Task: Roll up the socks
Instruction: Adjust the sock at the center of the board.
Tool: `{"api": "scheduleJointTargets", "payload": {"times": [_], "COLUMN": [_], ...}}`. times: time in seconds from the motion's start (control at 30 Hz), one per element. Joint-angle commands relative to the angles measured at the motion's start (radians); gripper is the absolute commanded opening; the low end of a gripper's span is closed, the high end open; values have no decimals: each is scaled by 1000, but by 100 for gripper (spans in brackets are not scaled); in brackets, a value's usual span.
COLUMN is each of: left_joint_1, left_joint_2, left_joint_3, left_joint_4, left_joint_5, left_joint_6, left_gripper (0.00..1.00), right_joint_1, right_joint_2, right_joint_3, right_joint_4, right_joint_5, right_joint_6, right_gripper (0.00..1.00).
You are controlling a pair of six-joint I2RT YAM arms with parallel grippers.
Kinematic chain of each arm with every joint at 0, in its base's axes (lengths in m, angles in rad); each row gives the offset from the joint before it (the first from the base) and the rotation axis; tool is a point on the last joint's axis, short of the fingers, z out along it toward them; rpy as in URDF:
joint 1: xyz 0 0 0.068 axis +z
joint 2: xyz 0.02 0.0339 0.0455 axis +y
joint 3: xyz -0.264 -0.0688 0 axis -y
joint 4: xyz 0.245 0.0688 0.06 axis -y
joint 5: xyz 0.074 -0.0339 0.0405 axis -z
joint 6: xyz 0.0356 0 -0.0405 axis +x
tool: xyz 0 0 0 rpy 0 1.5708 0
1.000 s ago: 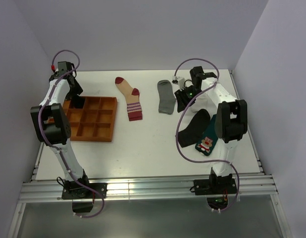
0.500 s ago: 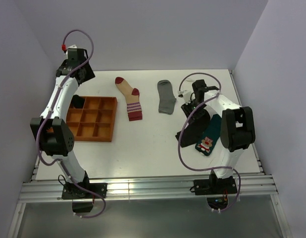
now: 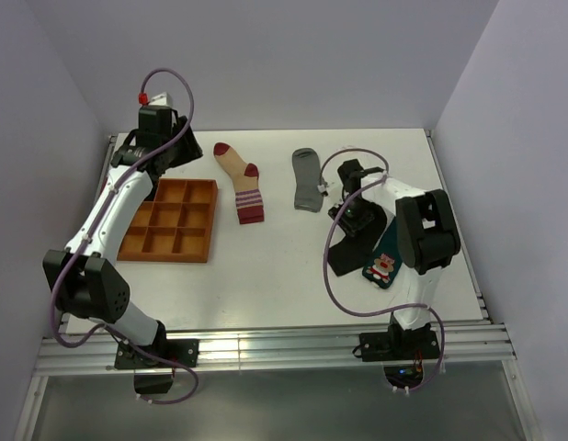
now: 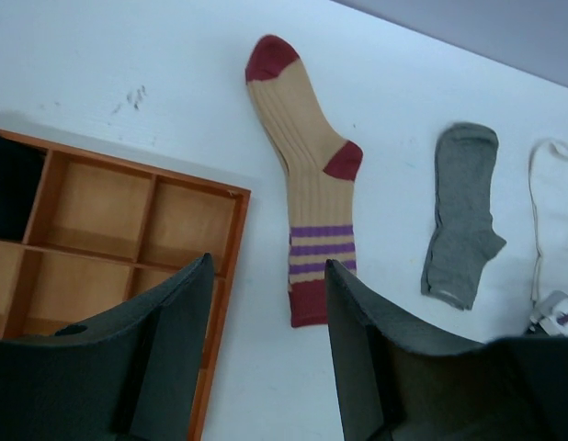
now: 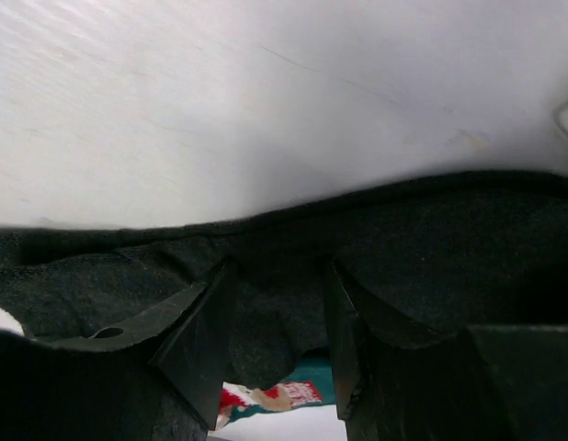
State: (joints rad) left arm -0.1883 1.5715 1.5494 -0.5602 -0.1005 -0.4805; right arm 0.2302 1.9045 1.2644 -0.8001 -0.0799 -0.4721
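Both arms are sitting in new places compared with a second ago. The left arm is no longer bending down over the orange wooden compartment tray (image 3: 164, 258); it is now reaching up and across, and its left gripper (image 4: 267, 268) is hanging with released jaws and nothing between them, looking down on the beige ribbed sock with dark red toe and heel and purple-and-red stripes (image 4: 312, 184). The right arm is no longer up at the far edge beside the plain grey sock (image 3: 308, 179); its right gripper (image 5: 273, 276) is now pressing down on the upper end of the plain black fabric sock (image 3: 348, 250). Its jaws are standing apart, straddling the dark cloth, with nothing clenched yet.

That is suggesting the black sock is the one about to be rolled, starting from this end, while the left arm is lining up on the beige one.

Four flat socks are showing on the white table (image 3: 266, 276): one beige, one grey, one black, and one dark teal sock with a Christmas figure (image 3: 383, 262) lying partly under the black one. One tray is showing; something dark is sitting in a corner compartment, and I cannot tell what it is.
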Motion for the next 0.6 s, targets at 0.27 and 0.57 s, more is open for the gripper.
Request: {"api": "scheduleJointTargets", "payload": {"times": [0.27, 0.57], "left_joint_1": [-8, -40], "left_joint_2": [-126, -145], "left_joint_3": [-75, -132], "left_joint_4": [59, 80], "left_joint_5": [65, 67], "left_joint_6": [-24, -44], "left_gripper": [56, 56], "right_joint_1": [242, 322], "right_joint_2": [148, 324], "right_joint_3": [196, 526], "right_joint_4": [-79, -157], "right_joint_5": [-12, -46], "right_joint_6": [43, -31], "right_gripper": [50, 50]}}
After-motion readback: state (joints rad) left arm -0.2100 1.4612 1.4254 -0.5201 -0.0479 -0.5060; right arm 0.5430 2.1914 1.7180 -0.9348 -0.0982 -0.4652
